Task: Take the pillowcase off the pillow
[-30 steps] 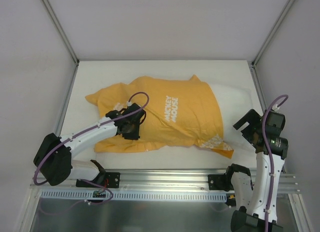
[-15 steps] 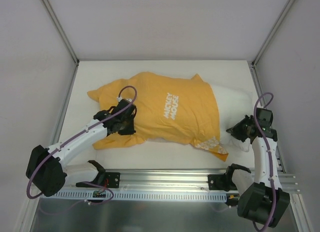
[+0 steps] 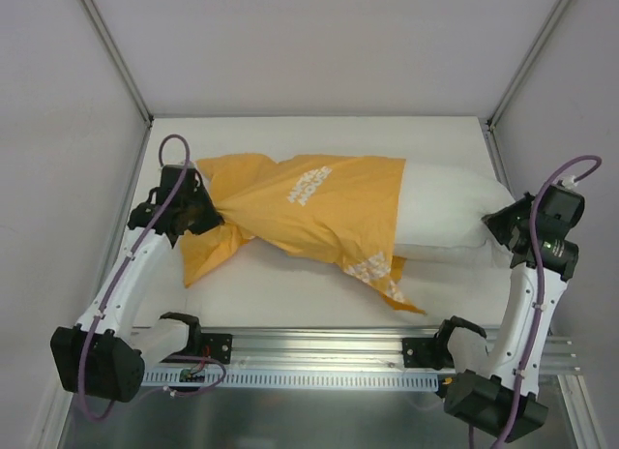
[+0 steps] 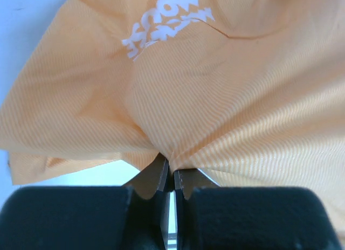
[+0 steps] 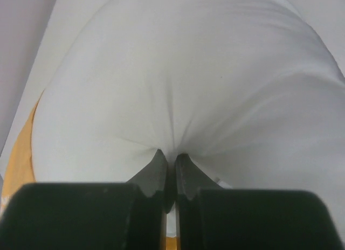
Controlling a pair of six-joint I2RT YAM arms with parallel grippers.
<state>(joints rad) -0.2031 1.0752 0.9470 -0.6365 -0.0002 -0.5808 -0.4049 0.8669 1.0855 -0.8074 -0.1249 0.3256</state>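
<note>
one pillowcase [image 3: 319, 212], one pillow [image 3: 445, 202], two tools: left tool [image 4: 171, 170], right tool [image 5: 169, 160]

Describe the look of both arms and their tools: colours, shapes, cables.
The left arm and right arm have slim white links with bulky black joints. A looping purple cable runs along each. The left tool and right tool are black, each with two dark tapering fingers set in a blocky housing.
</note>
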